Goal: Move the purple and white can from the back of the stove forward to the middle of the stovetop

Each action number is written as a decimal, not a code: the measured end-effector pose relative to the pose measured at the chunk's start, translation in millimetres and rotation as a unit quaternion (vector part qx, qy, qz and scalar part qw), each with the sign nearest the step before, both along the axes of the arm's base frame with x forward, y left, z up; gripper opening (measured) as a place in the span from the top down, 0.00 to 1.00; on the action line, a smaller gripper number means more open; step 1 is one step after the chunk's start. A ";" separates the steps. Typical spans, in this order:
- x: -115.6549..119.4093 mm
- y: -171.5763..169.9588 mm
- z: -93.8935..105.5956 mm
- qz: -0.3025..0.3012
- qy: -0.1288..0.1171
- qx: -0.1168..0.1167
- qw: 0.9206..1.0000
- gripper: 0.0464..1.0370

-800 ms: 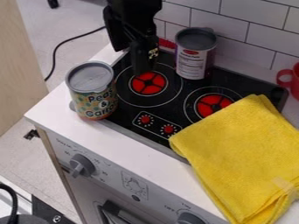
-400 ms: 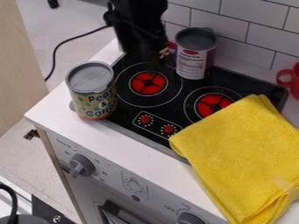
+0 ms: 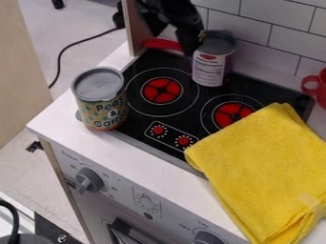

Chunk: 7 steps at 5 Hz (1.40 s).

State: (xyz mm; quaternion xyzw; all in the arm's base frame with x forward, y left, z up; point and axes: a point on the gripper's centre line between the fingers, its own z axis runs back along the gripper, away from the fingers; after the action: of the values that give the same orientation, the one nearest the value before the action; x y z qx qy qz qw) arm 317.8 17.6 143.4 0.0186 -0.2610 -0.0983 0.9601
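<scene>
Gap btwn front can (image 3: pixel 100 100) & rear can (image 3: pixel 210 66), towel (image 3: pixel 264 164) blocking stovetop (image 3: pixel 183 116) cnr.

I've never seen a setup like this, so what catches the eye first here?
Probably the bright yellow cloth, draped over the stovetop's right side and the counter's front edge. Next come the red burner markings, and the patterned can at the left edge. The black gripper hangs at the back, beside the white-labelled can.

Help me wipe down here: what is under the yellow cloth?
The yellow cloth lies over part of the black cooktop and the white counter. Whatever else is beneath it is covered and cannot be seen.
</scene>
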 end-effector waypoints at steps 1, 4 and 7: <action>22.0 0.4 -2.8 0.058 -0.075 0.002 0.996 0.03; 51.1 -6.7 -13.5 0.069 -0.114 -0.015 0.991 0.03; 78.8 -11.2 -18.6 0.084 -0.150 -0.047 0.984 0.03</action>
State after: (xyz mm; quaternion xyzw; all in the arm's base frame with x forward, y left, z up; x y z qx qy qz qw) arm 396.6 6.4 124.8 0.0095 -0.4038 -0.0013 0.9148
